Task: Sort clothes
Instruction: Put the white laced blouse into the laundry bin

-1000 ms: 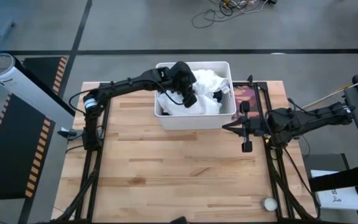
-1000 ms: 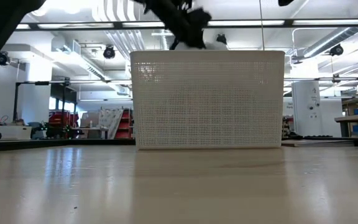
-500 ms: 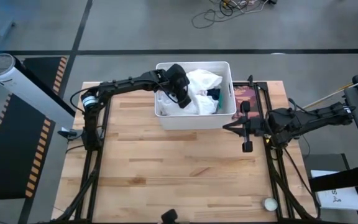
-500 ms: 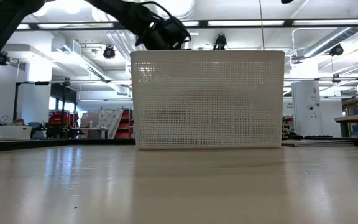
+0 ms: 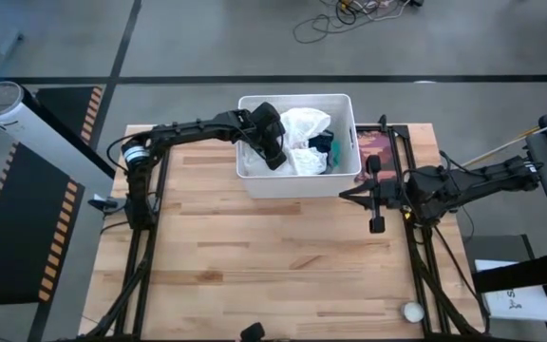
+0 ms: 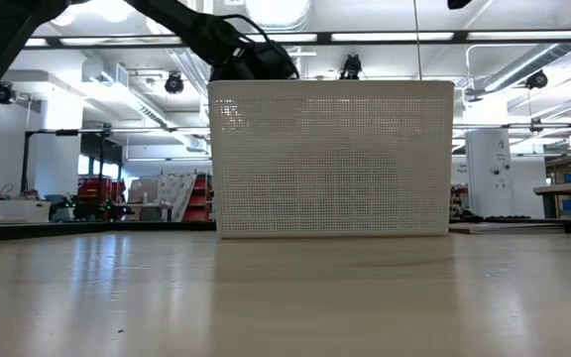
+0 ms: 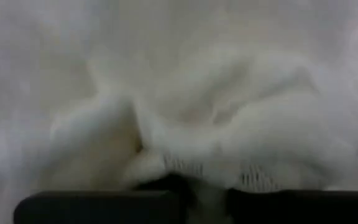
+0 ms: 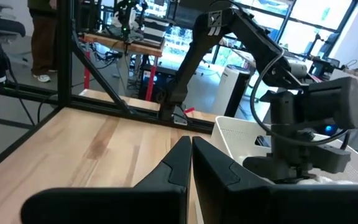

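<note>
A white plastic basket [image 5: 344, 177] stands at the table's far middle and also shows in the low view [image 6: 330, 159]. It holds white garments [image 5: 304, 125], a teal one [image 5: 322, 148] and a dark one [image 5: 337, 142]. No grey garment shows. My left gripper [image 5: 273, 154] reaches down into the basket's left part, among the white garments. White cloth [image 7: 185, 112] fills the left wrist view and hides the gripper's tip. My right gripper [image 5: 346, 195] is shut and empty. It hovers right of the basket, pointing toward the table's left, and also shows in its wrist view [image 8: 190, 149].
A dark reddish mat [image 5: 380, 144] lies right of the basket. A small white round object [image 5: 411, 310] sits near the table's near right corner. A white cylindrical device [image 5: 8, 104] stands off the table's left. A person's legs [image 8: 42, 37] show in the room beyond the table.
My left gripper has gone toward the table's left edge and down, from above the basket's middle to below the rim line at its left part. The white garments now cover less of the basket, and the teal garment has come into sight.
</note>
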`<act>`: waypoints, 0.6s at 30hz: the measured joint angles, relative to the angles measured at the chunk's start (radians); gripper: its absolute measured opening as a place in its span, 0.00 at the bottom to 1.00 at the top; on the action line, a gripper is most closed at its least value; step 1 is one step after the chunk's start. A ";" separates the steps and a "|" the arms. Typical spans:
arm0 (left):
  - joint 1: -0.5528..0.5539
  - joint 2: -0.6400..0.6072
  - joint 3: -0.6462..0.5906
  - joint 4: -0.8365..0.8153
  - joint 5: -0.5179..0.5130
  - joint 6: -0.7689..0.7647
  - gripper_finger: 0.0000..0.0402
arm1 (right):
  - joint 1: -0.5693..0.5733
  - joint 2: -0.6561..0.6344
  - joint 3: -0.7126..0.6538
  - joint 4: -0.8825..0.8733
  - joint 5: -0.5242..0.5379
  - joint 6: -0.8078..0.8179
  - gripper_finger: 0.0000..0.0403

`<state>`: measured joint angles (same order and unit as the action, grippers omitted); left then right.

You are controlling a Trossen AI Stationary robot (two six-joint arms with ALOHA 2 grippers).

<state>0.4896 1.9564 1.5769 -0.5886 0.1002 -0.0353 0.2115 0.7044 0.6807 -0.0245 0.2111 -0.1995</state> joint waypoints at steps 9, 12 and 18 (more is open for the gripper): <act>0.000 0.003 -0.001 -0.014 0.005 0.000 0.08 | 0.000 0.002 0.000 -0.002 0.000 0.001 0.00; -0.003 0.004 0.040 -0.041 0.004 0.000 0.22 | 0.000 0.002 0.000 -0.005 0.000 0.007 0.00; -0.023 0.000 0.152 -0.113 -0.037 0.000 0.53 | 0.000 0.000 0.000 -0.017 0.000 0.006 0.00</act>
<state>0.4666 1.9566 1.7293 -0.7016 0.0629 -0.0352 0.2115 0.7048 0.6807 -0.0418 0.2113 -0.1936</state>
